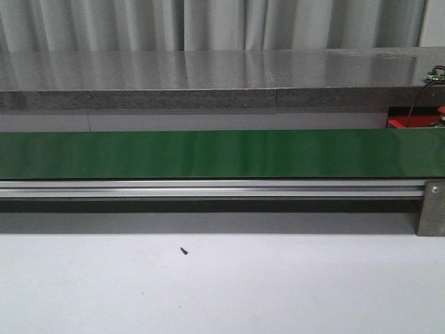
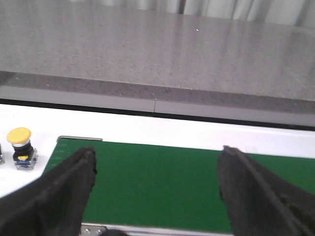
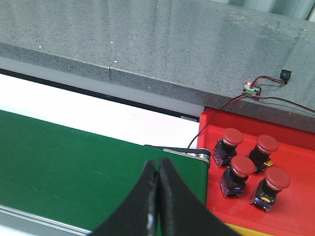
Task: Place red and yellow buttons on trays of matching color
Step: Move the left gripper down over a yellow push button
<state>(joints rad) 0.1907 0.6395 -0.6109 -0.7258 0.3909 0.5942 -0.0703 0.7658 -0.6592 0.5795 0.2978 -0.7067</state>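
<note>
A yellow button (image 2: 20,145) stands on the white surface just beside the end of the green belt (image 2: 157,182). My left gripper (image 2: 157,160) hangs open over that belt end, nothing between its fingers (image 2: 81,169). Several red buttons (image 3: 242,167) stand together in the red tray (image 3: 300,216) past the belt's other end. My right gripper (image 3: 158,166) is shut and empty above the belt (image 3: 74,162), a little short of the red tray. A thin yellow strip (image 3: 256,232) shows along the red tray's near edge. Neither gripper appears in the front view.
The green belt (image 1: 222,153) runs across the whole front view on an aluminium rail (image 1: 208,188). A grey stone counter (image 1: 208,76) lies behind it. A small circuit board (image 3: 251,89) with wires sits on the counter edge above the red tray (image 1: 400,122).
</note>
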